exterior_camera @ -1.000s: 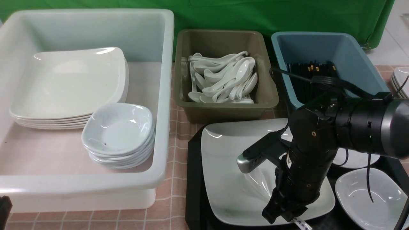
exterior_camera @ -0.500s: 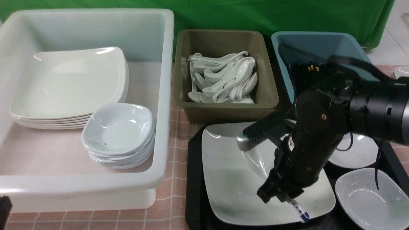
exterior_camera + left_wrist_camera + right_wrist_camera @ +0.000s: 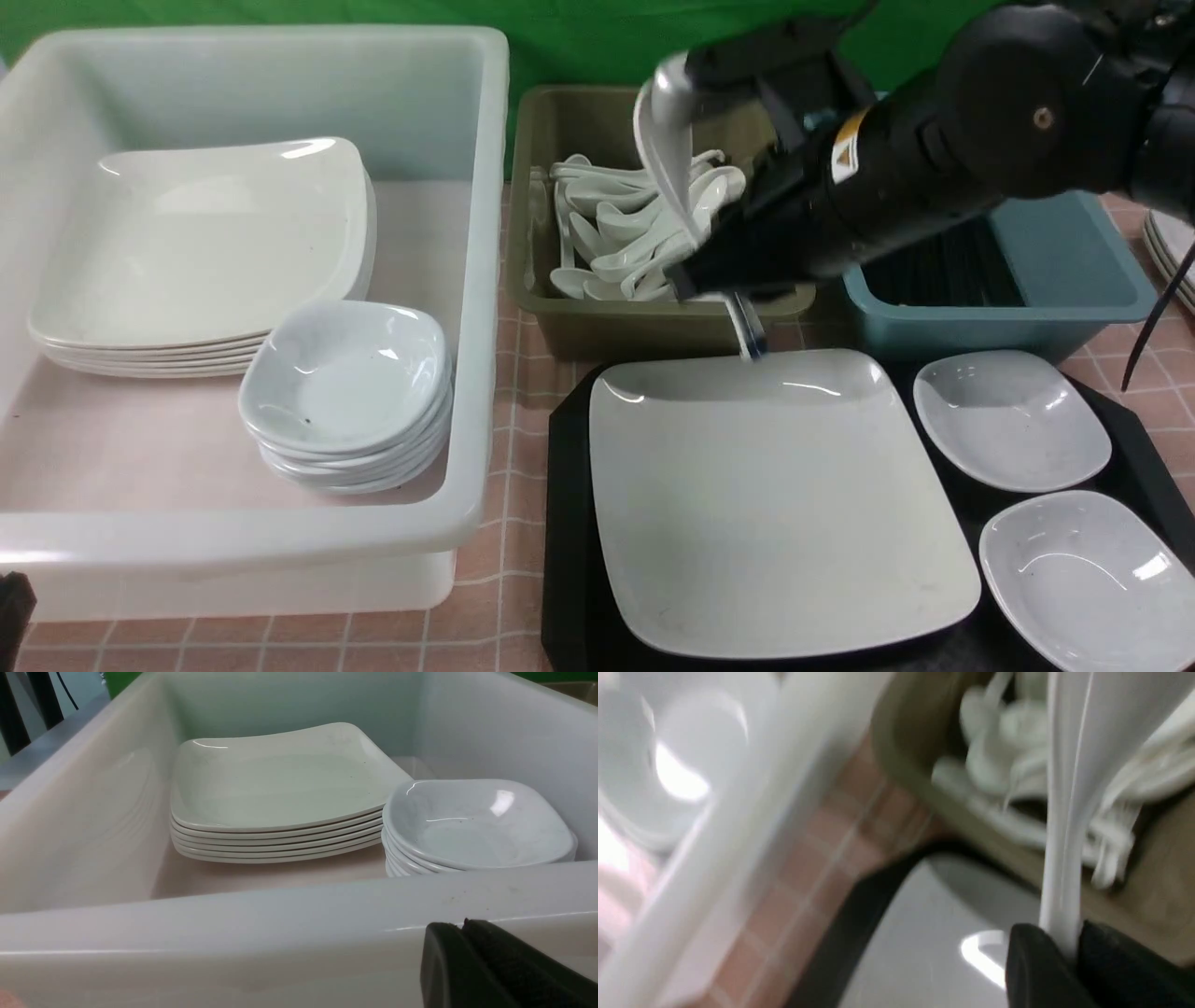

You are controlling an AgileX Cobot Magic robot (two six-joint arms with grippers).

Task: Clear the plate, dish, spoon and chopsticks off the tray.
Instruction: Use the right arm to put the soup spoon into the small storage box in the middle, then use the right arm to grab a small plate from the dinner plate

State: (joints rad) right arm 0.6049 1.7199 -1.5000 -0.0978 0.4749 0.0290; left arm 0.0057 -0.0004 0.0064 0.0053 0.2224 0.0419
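Right gripper [image 3: 1066, 952]: jaws clamped on spoon [image 3: 672, 173] handle
Spoon: raised beyond tray [image 3: 569, 523], over olive bin [image 3: 653, 322]
Left gripper [image 3: 462, 938]: jaws together
Plate [image 3: 766, 504]: on tray
Arm sticker [image 3: 847, 149]: yellow, unreadable

White ceramic spoon [image 3: 665, 140] pinched by handle in R gripper [image 3: 719, 280]: bowl up, blue-marked tip down, tilted, clear of tray [image 3: 565, 523]. Below gripper, robot-side: big glossy white sq. plate [image 3: 775, 504], flat on black tray. Lower right of gripper: far dish [image 3: 1013, 434] & near dish [image 3: 1088, 579], small, white, upright, also on tray.
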